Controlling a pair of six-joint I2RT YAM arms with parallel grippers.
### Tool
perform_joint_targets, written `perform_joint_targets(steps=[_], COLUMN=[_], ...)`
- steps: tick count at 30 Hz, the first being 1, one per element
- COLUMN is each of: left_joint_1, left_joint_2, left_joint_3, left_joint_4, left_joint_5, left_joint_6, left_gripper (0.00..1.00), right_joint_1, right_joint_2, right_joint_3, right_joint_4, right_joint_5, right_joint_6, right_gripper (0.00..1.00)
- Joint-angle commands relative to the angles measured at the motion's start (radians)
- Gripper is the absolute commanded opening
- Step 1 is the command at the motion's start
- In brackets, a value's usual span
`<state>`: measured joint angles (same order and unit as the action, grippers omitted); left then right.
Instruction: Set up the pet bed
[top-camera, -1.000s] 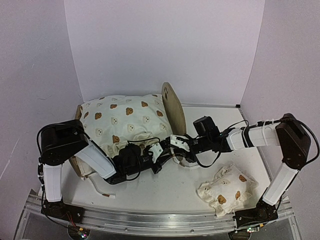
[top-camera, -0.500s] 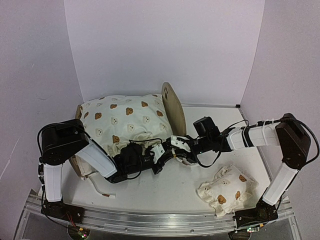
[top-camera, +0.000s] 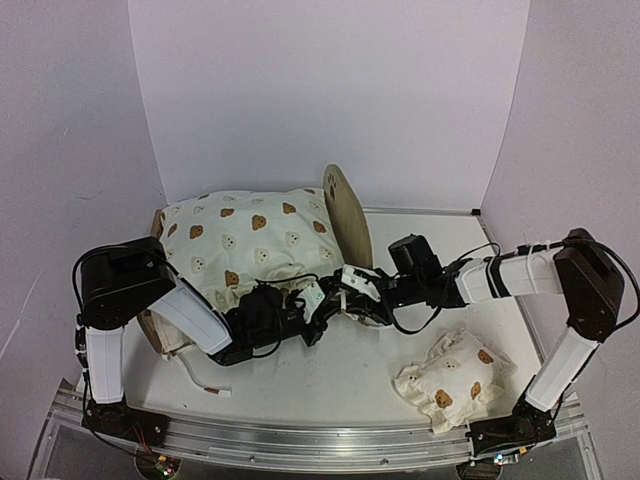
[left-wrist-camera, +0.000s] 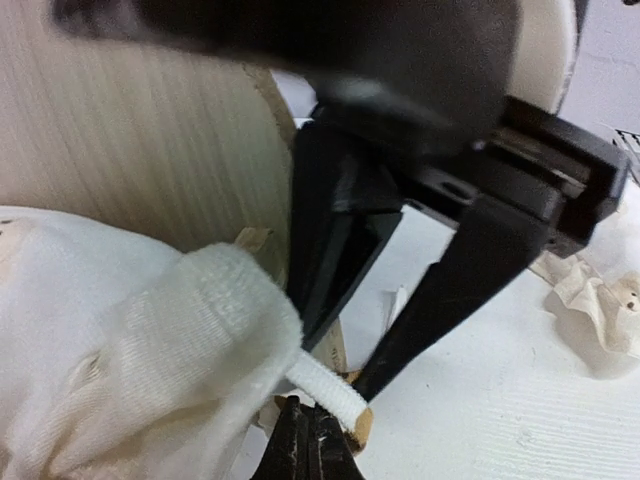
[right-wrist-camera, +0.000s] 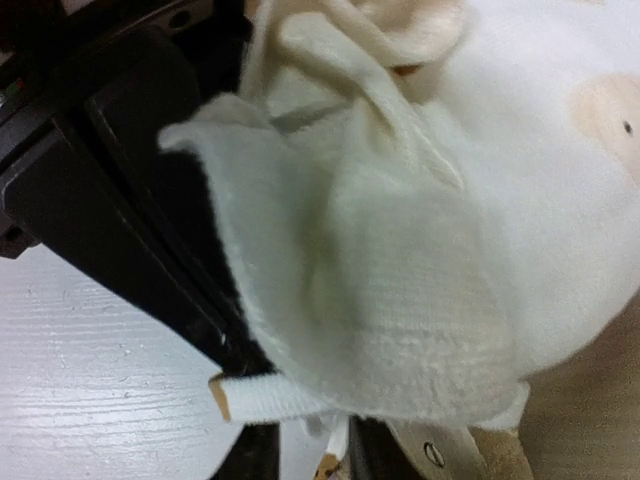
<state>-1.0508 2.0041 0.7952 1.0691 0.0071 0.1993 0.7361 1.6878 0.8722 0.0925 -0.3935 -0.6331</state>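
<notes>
left tool (left-wrist-camera: 305, 442) closed onto tie (left-wrist-camera: 322, 385), right tool (right-wrist-camera: 312, 455) loosened, white table (top-camera: 300, 385), lilac walls (top-camera: 330, 90)

Left claw (top-camera: 322, 301) and right claw (top-camera: 352, 291) meet at the pet bed's (top-camera: 348, 215) four-o'clock corner. A bear-print cushion (top-camera: 250, 240) covers the bed; a small pillow (top-camera: 450, 380) lies at the bench's (top-camera: 320, 390) four o'clock.

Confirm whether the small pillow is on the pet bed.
No, the small pillow lies on the table, apart from the pet bed.
</notes>
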Motion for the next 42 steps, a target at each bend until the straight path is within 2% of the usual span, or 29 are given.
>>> perform_joint_targets(steps=[1, 3, 5, 11, 14, 16, 17, 20, 26, 31, 34, 40, 42], left_joint_1=[0.005, 0.005, 0.004, 0.003, 0.003, 0.003, 0.003, 0.003, 0.003, 0.003, 0.003, 0.003, 0.003], left_joint_2=[-0.064, -0.060, -0.059, -0.082, -0.089, -0.096, -0.100, -0.107, -0.102, -0.094, -0.094, -0.093, -0.094], left_joint_3=[-0.006, 0.000, 0.002, -0.006, -0.013, -0.017, -0.021, -0.024, -0.019, -0.008, -0.006, -0.006, -0.007], left_joint_4=[0.000, 0.000, 0.000, 0.000, 0.000, 0.000, 0.000, 0.001, 0.000, 0.000, 0.000, 0.000, 0.000], left_joint_5=[-0.083, -0.078, -0.073, -0.061, -0.057, -0.054, -0.050, -0.035, -0.024, -0.013, -0.010, -0.018, -0.022], left_joint_6=[-0.093, -0.115, -0.137, -0.184, -0.213, -0.232, -0.238, -0.245, -0.251, -0.261, -0.265, -0.268, -0.268], left_gripper=[0.00, 0.00, 0.00, 0.00, 0.00, 0.00, 0.00, 0.00, 0.00, 0.00, 0.00, 0.00, 0.00], right_joint_1=[0.019, 0.019, 0.019, 0.030, 0.069, 0.067, 0.063, 0.033, -0.014, -0.014, -0.012, 0.034, 0.061], right_joint_2=[-0.118, -0.156, -0.195, -0.198, -0.165, -0.167, -0.174, -0.133, 0.010, 0.065, 0.073, 0.027, 0.000], right_joint_3=[-0.075, -0.113, -0.149, -0.250, -0.257, -0.257, -0.266, -0.265, -0.204, -0.196, -0.233, -0.302, -0.311], right_joint_4=[0.088, 0.077, 0.050, 0.110, 0.168, 0.168, 0.171, 0.185, 0.172, 0.231, 0.276, 0.322, 0.261], right_joint_5=[0.147, 0.210, 0.241, 0.252, 0.341, 0.475, 0.508, 0.441, 0.287, 0.283, 0.337, 0.353, 0.339], right_joint_6=[0.221, 0.358, 0.447, 0.574, 0.569, 0.620, 0.669, 0.715, 0.722, 0.718, 0.759, 0.819, 0.868], right_gripper=[0.38, 0.49, 0.55, 0.56, 0.56, 0.54, 0.57, 0.67, 0.75, 0.78, 0.70, 0.31, 0.28])
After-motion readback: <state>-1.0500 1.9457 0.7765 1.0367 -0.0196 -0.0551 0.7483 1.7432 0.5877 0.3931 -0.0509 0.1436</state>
